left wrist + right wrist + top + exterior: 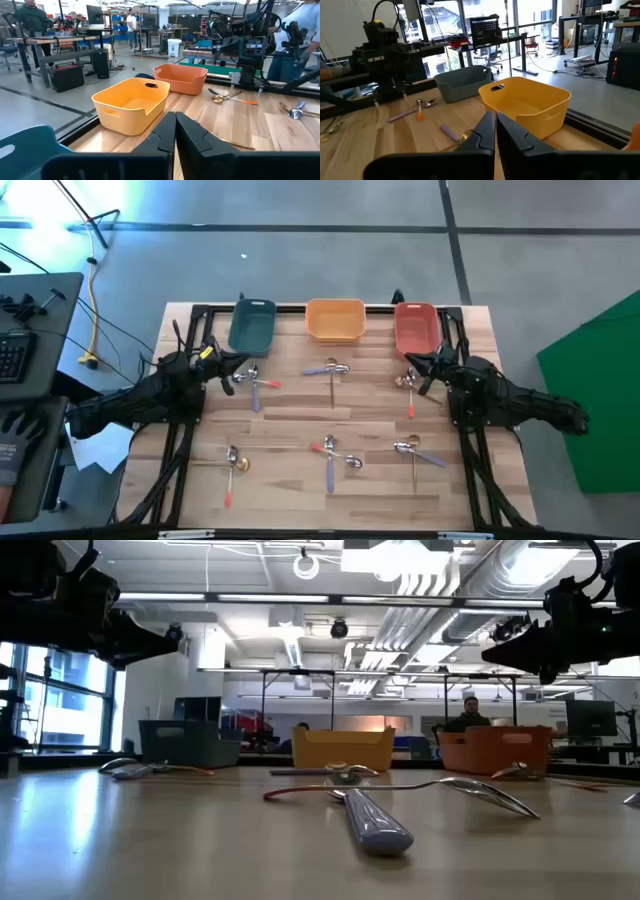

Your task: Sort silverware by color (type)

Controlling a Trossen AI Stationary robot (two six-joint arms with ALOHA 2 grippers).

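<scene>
Six small clusters of silverware lie flat on the wooden table: three in a far row [255, 378], [333, 370], [408, 385] and three in a near row [232, 465], [335, 455], [415, 450]. Handles are red, blue-purple or gold. My left gripper [232, 373] hovers shut beside the far-left cluster, its fingers closed together [175, 131] on nothing. My right gripper [418, 372] hovers shut by the far-right cluster, its fingers also closed together [495, 127]. In the low view both arms hang well above the tabletop.
Three bins stand along the table's far edge: teal [252, 325], orange-yellow [335, 320] and red [417, 328]. A black frame runs around the table [320, 415]. People and desks show in the room beyond. A keyboard [12, 355] sits off the table's left.
</scene>
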